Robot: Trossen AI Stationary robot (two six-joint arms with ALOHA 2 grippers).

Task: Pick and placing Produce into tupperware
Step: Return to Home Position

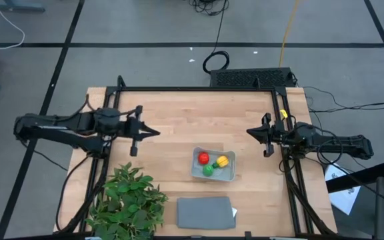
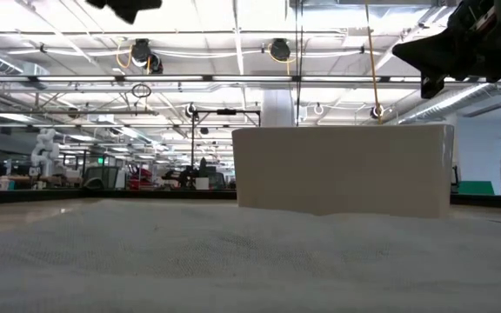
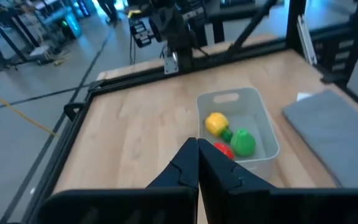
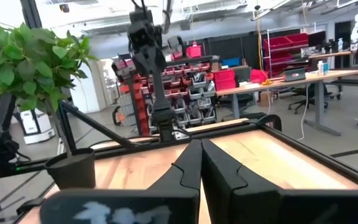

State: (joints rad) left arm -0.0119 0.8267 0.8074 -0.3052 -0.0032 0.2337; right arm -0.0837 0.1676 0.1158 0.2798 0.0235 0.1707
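The tupperware [image 1: 227, 175] lay on the near middle of the table [image 1: 179, 113], its long axis running left to right with a slight skew. Contained in it were the red piece [image 1: 204, 158] at the left, the green piece [image 1: 208, 170] just nearer, and the yellow piece [image 1: 223, 161] at the right. The surface was light wood, and grey floor [image 1: 145, 27] was seen beyond it. The left gripper [image 1: 153, 132], fingers pressed together, was held well to the tupperware's far left. The right gripper [image 1: 251, 131], fingers likewise together, was held well to its far right.

red piece [image 1: 204, 158], green piece [image 1: 208, 170], yellow piece [image 1: 223, 161]
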